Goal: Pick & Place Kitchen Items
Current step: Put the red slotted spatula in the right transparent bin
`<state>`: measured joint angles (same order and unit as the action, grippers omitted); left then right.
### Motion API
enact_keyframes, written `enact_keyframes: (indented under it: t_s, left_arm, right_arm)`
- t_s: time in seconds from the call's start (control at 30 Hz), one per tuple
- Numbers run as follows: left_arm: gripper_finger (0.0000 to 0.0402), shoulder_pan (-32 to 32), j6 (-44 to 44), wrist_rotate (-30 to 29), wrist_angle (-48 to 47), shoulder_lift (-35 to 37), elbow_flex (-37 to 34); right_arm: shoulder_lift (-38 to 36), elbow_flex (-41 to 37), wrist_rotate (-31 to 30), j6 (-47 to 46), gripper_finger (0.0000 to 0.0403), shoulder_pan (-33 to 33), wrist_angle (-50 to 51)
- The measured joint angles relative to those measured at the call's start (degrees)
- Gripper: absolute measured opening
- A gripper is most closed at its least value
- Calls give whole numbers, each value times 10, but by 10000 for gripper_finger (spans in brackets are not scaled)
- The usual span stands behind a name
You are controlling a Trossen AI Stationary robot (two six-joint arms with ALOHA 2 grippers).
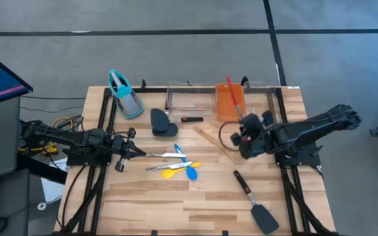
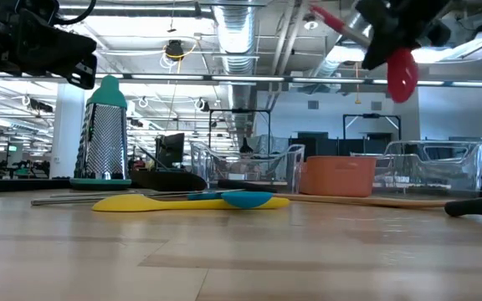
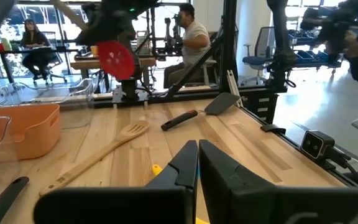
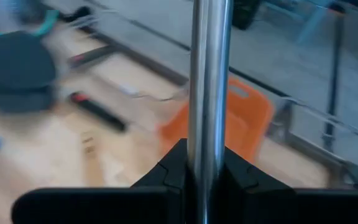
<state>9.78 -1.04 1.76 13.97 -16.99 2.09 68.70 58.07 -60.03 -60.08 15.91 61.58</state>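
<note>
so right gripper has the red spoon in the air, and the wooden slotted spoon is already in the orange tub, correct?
Not quite. The right gripper does hold the red spoon aloft, but the wooden slotted spoon lies on the table, beside the orange tub, as the high view shows.

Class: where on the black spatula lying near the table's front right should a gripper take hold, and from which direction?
Grip the black spatula around its narrow handle, coming straight down from above. It lies flat and diagonal with clear wooden table either side; the broad blade is too wide.
</note>
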Motion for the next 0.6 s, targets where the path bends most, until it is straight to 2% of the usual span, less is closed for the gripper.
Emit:
enact_keyframes:
  t_s: [0.23, 0.6]
  left_arm:
    - [3, 0, 0, 0, 3, 0, 0]
    - [3, 0, 0, 0, 4, 0, 0]
  right_arm:
    - [-34, -29, -16, 9, 39, -116, 26]
    - [-34, -30, -14, 94, 39, -279, 30]
